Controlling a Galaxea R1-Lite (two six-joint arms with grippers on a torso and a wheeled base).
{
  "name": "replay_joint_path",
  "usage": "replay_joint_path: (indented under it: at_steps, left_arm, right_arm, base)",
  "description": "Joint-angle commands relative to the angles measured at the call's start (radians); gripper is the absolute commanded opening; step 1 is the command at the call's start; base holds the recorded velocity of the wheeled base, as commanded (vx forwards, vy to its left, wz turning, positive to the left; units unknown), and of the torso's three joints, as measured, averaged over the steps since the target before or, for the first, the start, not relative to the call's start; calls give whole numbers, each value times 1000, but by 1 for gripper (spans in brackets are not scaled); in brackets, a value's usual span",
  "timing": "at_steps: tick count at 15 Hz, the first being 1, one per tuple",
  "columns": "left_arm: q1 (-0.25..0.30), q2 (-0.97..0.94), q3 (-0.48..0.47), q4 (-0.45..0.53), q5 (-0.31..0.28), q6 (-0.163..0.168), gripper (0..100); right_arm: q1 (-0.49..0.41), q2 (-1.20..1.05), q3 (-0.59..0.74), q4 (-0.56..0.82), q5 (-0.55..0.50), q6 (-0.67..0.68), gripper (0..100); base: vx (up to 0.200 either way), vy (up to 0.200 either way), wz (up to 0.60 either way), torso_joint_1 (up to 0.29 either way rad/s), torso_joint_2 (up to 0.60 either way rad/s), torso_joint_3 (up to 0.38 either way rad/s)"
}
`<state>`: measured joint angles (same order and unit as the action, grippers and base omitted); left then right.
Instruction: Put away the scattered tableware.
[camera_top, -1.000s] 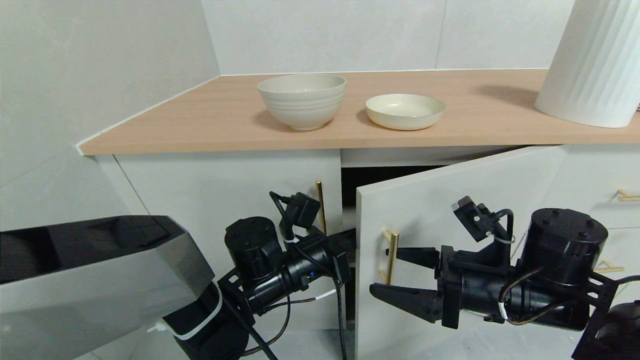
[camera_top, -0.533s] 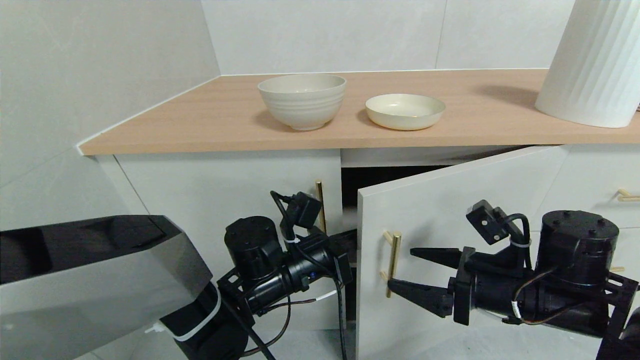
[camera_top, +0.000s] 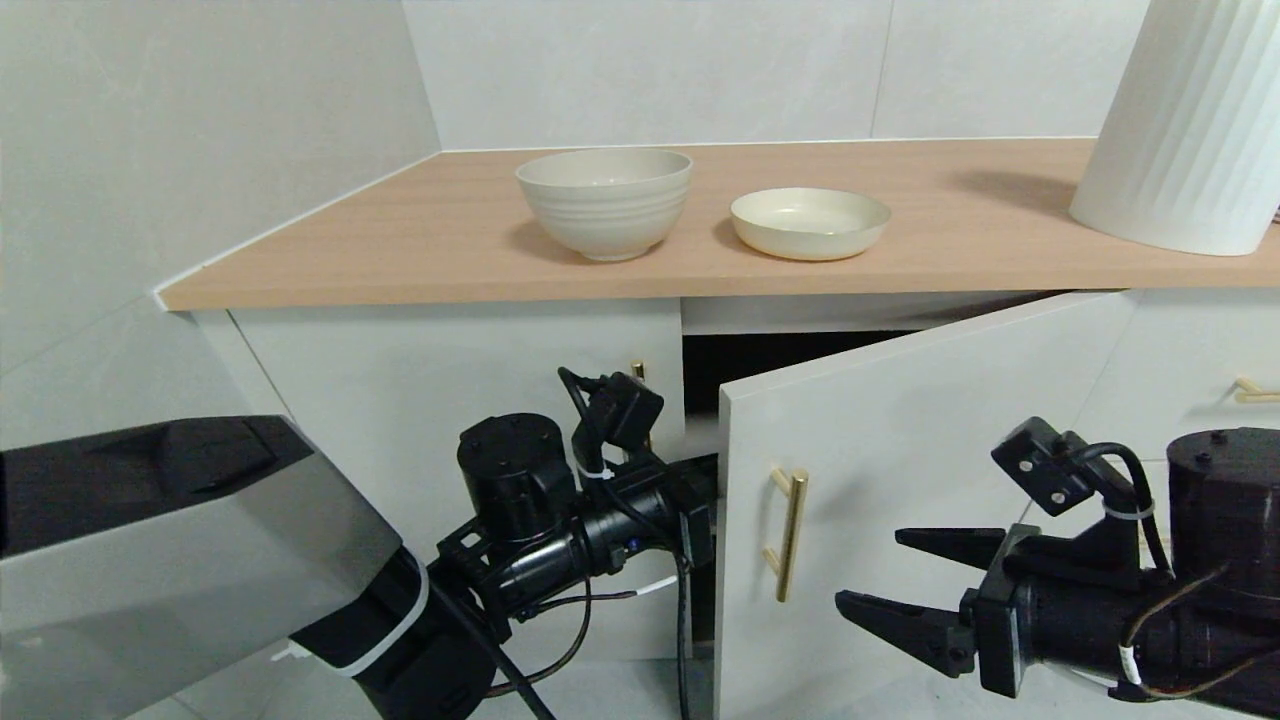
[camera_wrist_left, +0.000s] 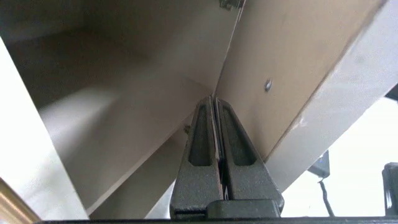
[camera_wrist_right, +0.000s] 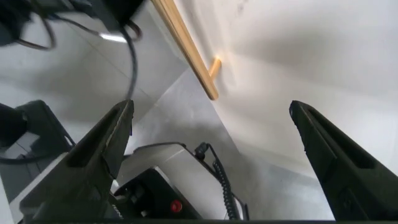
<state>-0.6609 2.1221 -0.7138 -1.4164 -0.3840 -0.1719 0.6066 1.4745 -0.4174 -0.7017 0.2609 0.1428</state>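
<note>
Room: pale tiled walls (camera_top: 640, 70) meet in a corner behind a wood-toned surface (camera_top: 400, 255) that tops a run of white cabinets.
Bowl: a deep, cream bowl (camera_top: 604, 203) with faint ridges round its side stands upright on the surface, towards the corner and close to the front edge.
Dish: a shallow, cream dish (camera_top: 809, 222) stands upright just beside the bowl, on its right and apart from it.
Ribbed vessel: a tall white ribbed vessel (camera_top: 1190, 130) stands on the surface at the far right, well apart from the dish; its top is cut off by the edge of the head view.
Open door: the white open door (camera_top: 900, 400) below the dish is swung outward, leaving a dark gap between it and the shut door (camera_top: 450, 390) on its left.
Brass handle: a vertical brass handle (camera_top: 790, 535) sits near the free edge of the open door; a second bar like it shows at the edge of the shut door.
Left pincer: the left pincer (camera_wrist_left: 214, 106) has its fingers pressed together, with nothing between them. It sits in the gap, behind the open door, pointing at the corner where the door's bare inner face meets the cabinet's inside. Whether the tips touch the wood cannot be told.
Shelf: a pale shelf (camera_wrist_left: 93, 118) lies inside the cabinet beside the left pincer.
Right pincer: the right pincer (camera_top: 868, 568) has its fingers spread wide and holds nothing. It is level with the brass handle, near it on its right and apart from it, in front of the open door's outer face.
Floor: pale floor (camera_wrist_right: 186, 118) shows below the open door.
</note>
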Motion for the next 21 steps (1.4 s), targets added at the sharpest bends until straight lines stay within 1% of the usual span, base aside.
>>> replay_joint_path:
  at_steps: [1,3,4,7,10,12,14,18,19,20,21]
  left_arm:
    - [0,6,2,-1,1,3,0]
    - [-3,2,4,-10,1,3,0]
    - [-14,7,5,-29,1,3,0]
    - [-26,9,8,-36,7,3,0]
    - [-26,12,8,-36,7,3,0]
    - [-28,12,8,-36,7,3,0]
    - [-29,24,5,-39,7,3,0]
    - [-42,58,4,-53,7,3,0]
    - [-43,71,-1,-64,8,3,0]
    - [-43,81,-30,-65,8,3,0]
    - [-43,81,-69,-46,8,2,0]
  right_arm:
    - [2,-28,0,1,0,0,100]
    - [4,-28,3,4,1,-9,100]
    - [4,-22,6,5,1,-23,100]
    - [4,-29,5,60,1,-52,100]
    - [18,-29,8,67,3,-61,100]
    - [21,-39,8,108,3,-83,100]
    - [21,-57,5,151,6,-112,100]
    - [45,-63,8,160,6,-114,100]
    - [53,-68,8,160,6,-114,100]
    - [58,-69,8,172,6,-114,100]
    - [67,-71,6,195,5,-114,100]
  base:
    - [0,0,0,0,0,0]
    - [0,0,0,0,0,0]
    - [0,0,0,0,0,0]
    - [0,0,0,0,0,0]
    - [-200,0,0,7,2,1]
    - [-200,0,0,0,5,5]
    - [0,0,0,0,0,0]
    - [0,0,0,0,0,0]
    - [0,0,0,0,0,0]
    - [0,0,0,0,0,0]
    - [0,0,0,0,0,0]
